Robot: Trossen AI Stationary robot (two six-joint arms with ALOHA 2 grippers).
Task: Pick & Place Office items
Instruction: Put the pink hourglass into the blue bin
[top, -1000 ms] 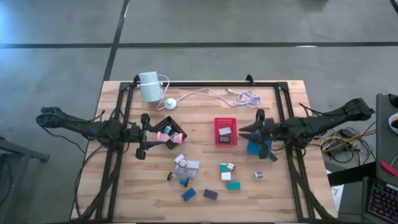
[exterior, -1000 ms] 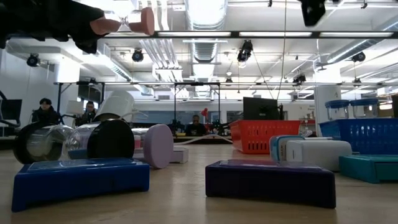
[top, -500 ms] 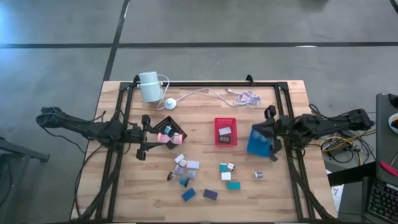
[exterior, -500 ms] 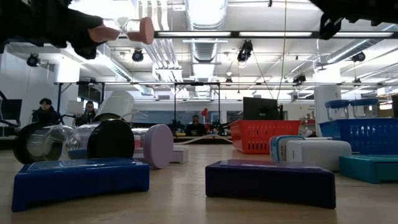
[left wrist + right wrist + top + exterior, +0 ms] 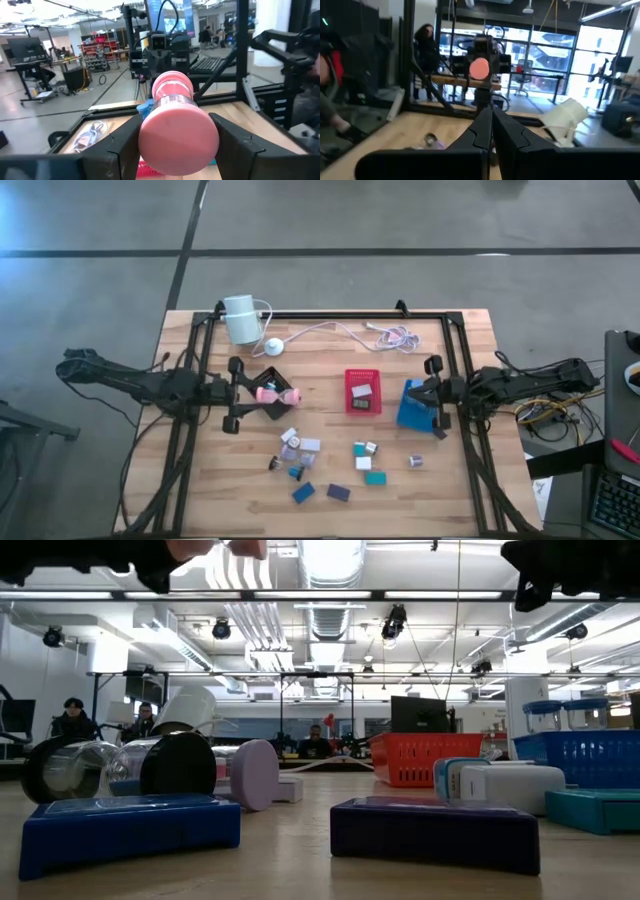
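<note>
The left gripper (image 5: 262,393) hangs above the counter (image 5: 190,480) over the black tray (image 5: 283,385), its jaws clamped across a pink spool-shaped piece (image 5: 175,122); the left wrist view shows the two dark fingers (image 5: 127,145) pressing the flanged end from either side, with the narrower clear waist running forward. In the low view the pink end (image 5: 245,548) sits at the very top of the picture, well clear of the wood. The right gripper (image 5: 432,392) waits above the blue tray (image 5: 413,408) near the counter's right rail, its jaws pressed together on nothing, as the right wrist view shows. The red tray (image 5: 363,391) between them already holds a pale piece. The remaining office items (image 5: 330,465) lie scattered on the front half: a dark blue block (image 5: 128,825), a purple block (image 5: 435,830), teal and white blocks, and short cylinders lying on their sides. Judging by its look, the spool is light, rigid plastic with smooth curved flanks, so it could roll or twist in a two-point hold; gripping across the broad flange, as here, seems the steadier choice, since the slim waist offers less surface. The flat blocks should be easy to pinch across their short sides, while the cylinders may roll when nudged.
</note>
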